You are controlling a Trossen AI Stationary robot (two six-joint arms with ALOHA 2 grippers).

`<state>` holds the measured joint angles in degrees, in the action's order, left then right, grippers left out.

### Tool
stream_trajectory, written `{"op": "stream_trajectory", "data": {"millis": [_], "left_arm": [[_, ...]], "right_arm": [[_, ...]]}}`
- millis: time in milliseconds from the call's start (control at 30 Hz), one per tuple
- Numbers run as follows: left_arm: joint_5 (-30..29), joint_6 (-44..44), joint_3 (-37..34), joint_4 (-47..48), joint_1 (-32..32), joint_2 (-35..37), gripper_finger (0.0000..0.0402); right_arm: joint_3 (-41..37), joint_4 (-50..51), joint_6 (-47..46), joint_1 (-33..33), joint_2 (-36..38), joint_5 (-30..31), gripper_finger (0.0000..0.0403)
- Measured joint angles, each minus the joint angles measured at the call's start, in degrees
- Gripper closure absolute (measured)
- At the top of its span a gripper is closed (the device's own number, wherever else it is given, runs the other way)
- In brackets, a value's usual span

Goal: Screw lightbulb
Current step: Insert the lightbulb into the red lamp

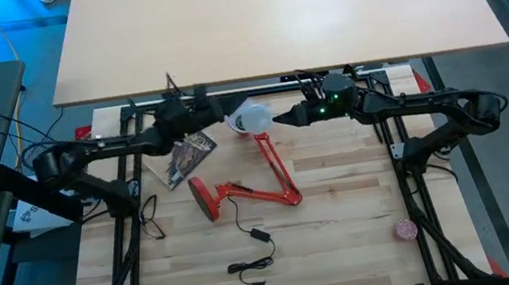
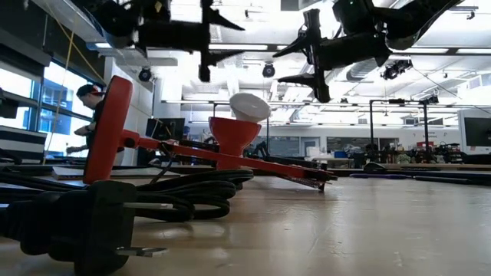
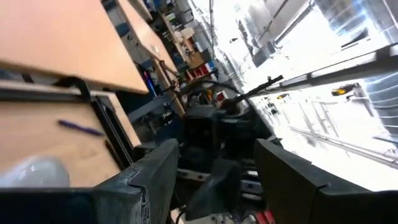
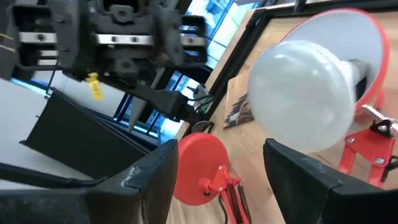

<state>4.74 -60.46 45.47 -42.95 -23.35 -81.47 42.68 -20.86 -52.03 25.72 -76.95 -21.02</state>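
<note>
1. Pale butcher-block planks make up the surface [image 1: 344, 200], and nearest to where I stand lies one black power cord [image 1: 251, 254], its plug [image 2: 100, 230] flat on the wood and the cable looped loosely toward the lamp.

2. Just past the cord sits one red desk lamp [image 1: 252, 193] with a round red base [image 2: 107, 126] and a folding red arm lying low across the planks, its funnel-shaped shade [image 2: 234, 134] opening upward.

3. Seated in that shade is the one small white frosted lightbulb [image 4: 298, 93], dome up and neck down in the socket. I'd judge it inserted, but whether it is threaded fully home I can't tell.

4. Both dark grippers hang just beside the bulb but higher than it, one on each side. The right gripper [image 1: 283, 117] has its fingers spread with the bulb ahead of the gap, touching nothing; the left gripper [image 1: 216, 118] likewise has its fingers released and holds nothing.

5. My reading: either turning remains or the arms are finished and clear. Nothing is gripped now.

6. Farther off: one glossy printed packet [image 1: 186, 158] beside the left arm, one small pink disc [image 1: 406, 230] near the right edge, and one large tan tabletop [image 1: 267, 19] at the back.
</note>
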Motion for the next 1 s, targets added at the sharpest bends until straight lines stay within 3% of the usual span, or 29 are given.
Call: {"op": "stream_trajectory", "data": {"millis": [167,300,400,467,533,600,700,833,1000], "left_arm": [[4.02,5.85,-0.02,12.55,0.27,7.42,0.0197],[10.12,11.05,-0.02,29.07,4.44,13.24,0.0205],[8.26,15.25,-0.03,43.63,9.44,15.99,0.0244],[5.01,17.52,-0.05,50.33,12.50,15.84,0.0294],[3.70,18.09,-0.13,52.98,14.27,13.70,0.0359],[3.51,16.99,-0.11,51.67,15.31,10.29,0.0388],[2.80,17.12,1.81,50.46,16.37,3.59,0.0395],[2.02,20.97,8.14,53.28,17.08,-5.54,0.0401],[-4.47,31.00,18.01,65.52,20.15,-13.64,0.0401]], "right_arm": [[0.00,-0.22,0.00,1.75,0.13,-0.14,0.0176],[0.00,-1.51,0.00,3.71,0.61,-2.23,0.0176],[0.00,-2.20,0.01,5.13,0.89,-4.59,0.0180],[0.00,-3.00,0.43,5.80,0.99,-6.16,0.0191],[0.00,-3.06,0.59,6.31,1.03,-7.02,0.0209],[0.00,-2.93,0.61,6.73,1.03,-7.65,0.0232],[0.00,-2.78,0.93,6.93,1.03,-7.77,0.0283],[0.00,-2.66,0.97,6.93,1.92,-7.49,0.0384],[1.25,0.62,2.05,7.19,6.92,-5.83,0.0401]]}}
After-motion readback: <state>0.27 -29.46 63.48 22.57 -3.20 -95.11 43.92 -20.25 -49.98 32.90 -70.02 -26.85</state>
